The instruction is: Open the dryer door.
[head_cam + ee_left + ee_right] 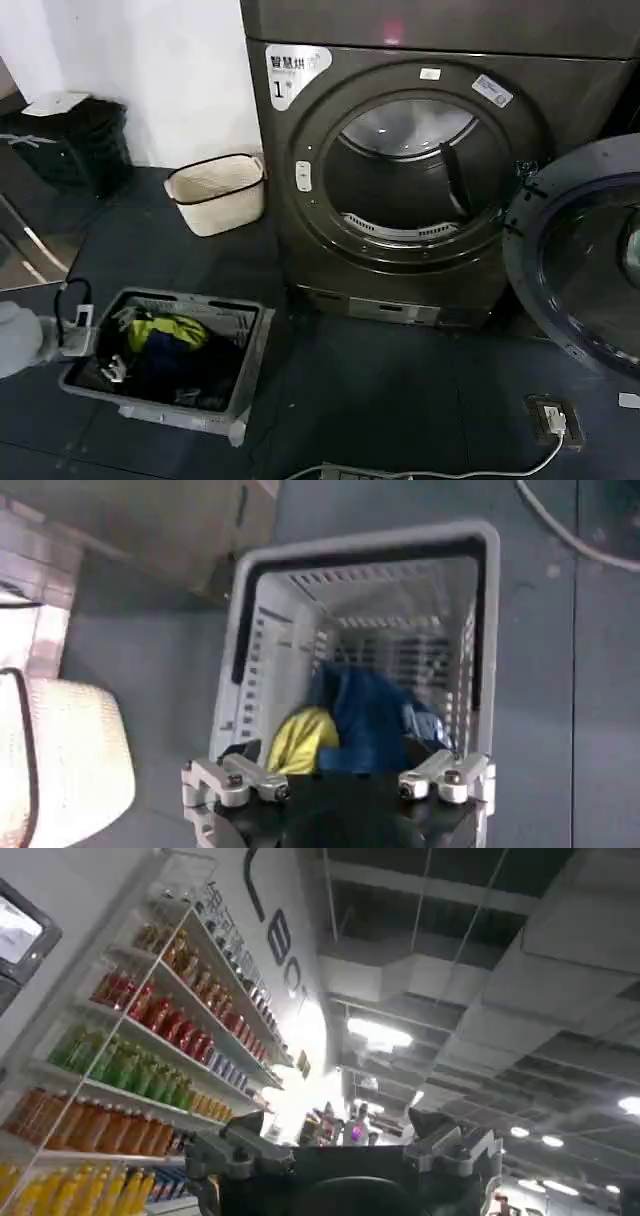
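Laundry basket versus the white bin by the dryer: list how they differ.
The laundry basket is grey and rectangular; the white bin is cream with a dark rim. The laundry basket holds yellow and blue clothes; no contents show in the white bin. Both stand open-topped on the dark floor, left of the dryer.

A white label (296, 70) is fixed to the dryer (400, 170) at the upper corner of its front, left of the drum opening; a large "1" is printed on it beneath a line of Chinese characters partly readable as "智慧烘". Large dark letters (275, 943), partly readable as "BOT", are painted on the white wall above the drink shelves (150, 1048).
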Robot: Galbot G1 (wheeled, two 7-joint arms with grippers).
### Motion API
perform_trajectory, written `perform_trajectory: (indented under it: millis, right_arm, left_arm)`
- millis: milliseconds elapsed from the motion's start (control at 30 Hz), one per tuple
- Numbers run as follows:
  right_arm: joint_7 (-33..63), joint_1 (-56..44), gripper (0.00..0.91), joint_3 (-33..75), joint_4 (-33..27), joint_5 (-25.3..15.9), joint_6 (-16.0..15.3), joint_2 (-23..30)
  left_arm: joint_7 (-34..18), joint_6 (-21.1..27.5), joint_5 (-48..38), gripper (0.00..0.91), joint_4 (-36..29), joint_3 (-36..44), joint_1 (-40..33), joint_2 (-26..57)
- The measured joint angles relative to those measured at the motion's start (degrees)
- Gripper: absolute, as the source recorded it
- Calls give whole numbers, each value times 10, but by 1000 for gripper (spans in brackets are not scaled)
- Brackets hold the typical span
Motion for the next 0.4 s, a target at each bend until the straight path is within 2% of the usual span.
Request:
perform_trajectory:
  millis: [400]
  right_arm:
    - [-1, -1, 907, 3, 1, 0, 1, 6]
  left_arm:
    - [9, -4, 23, 907, 9, -6, 1, 9]
